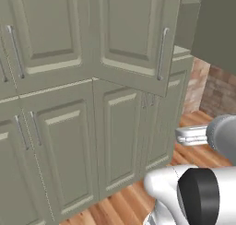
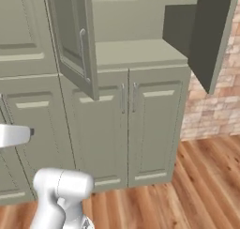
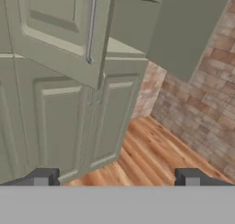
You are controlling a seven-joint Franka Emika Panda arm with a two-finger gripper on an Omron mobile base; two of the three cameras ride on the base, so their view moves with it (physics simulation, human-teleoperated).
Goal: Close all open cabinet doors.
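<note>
Nearest in the hand view, the claw (image 3: 117,177) stands spread wide with nothing between its two dark tips, which sit at the lower left and lower right of the frame over bare wooden floor (image 3: 151,149). In the left base view the white arm (image 1: 184,192) fills the lower right corner; in the right base view it rises from the lower left.

Further back, a row of shorter lower doors (image 2: 126,125) runs across the middle of the right base view, all flush and closed. Above them, two tall upper doors hang open. The left open door (image 2: 75,40) swings out toward the room in the upper left of that frame, its long silver bar handle (image 2: 83,54) facing us. The right open door (image 2: 206,31) stands wide in the upper right, showing its dark inner face. Between them the shelf (image 2: 140,52) lies exposed.

Farthest back, a brick wall (image 2: 211,110) closes off the right side.
</note>
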